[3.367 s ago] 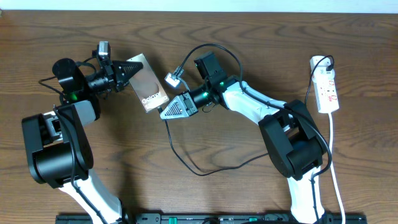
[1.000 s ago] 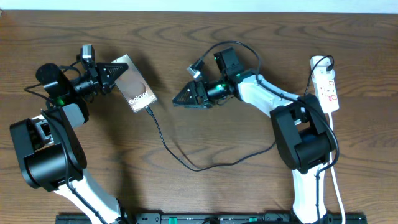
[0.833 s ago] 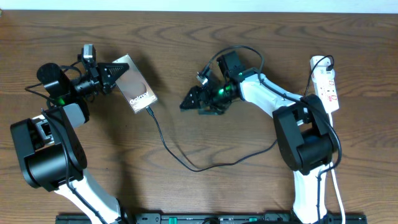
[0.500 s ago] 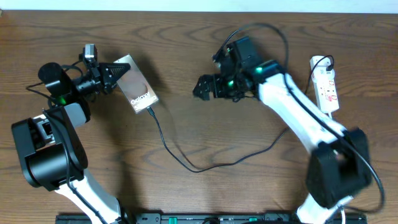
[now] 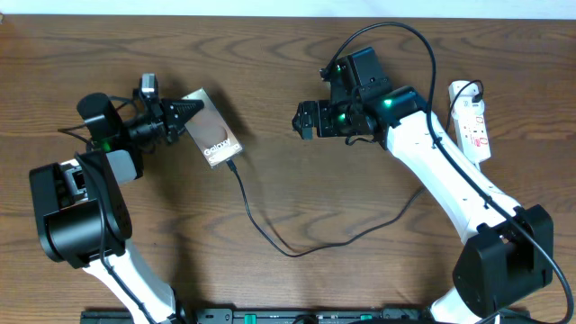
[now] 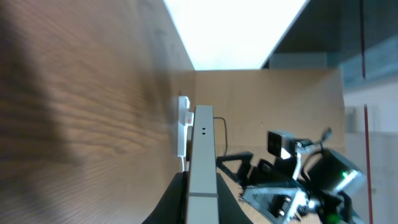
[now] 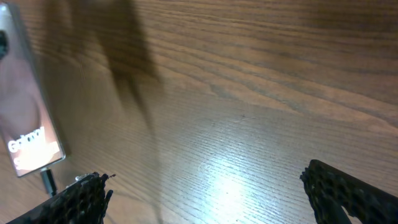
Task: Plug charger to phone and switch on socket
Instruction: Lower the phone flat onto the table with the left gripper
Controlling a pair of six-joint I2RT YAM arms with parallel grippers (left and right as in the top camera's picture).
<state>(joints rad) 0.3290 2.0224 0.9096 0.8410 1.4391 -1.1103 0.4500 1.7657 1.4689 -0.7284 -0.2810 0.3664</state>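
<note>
Gripping the phone [image 5: 214,139] by its upper-left edge, the left gripper [image 5: 191,110] is clenched tight in the upper left of the overhead frame. The left wrist view shows the phone edge-on between its jaws. The charger [image 5: 270,236] is plugged into the phone's lower end. The right gripper [image 5: 306,120] hangs spread wide and empty at upper centre, farther right than a second ago and nearer the socket [image 5: 472,121] at the right edge. The phone has shifted slightly right.

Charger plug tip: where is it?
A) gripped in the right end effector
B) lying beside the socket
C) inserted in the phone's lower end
C: the charger runs into the end of the phone, and the right end effector stands open and empty.
</note>
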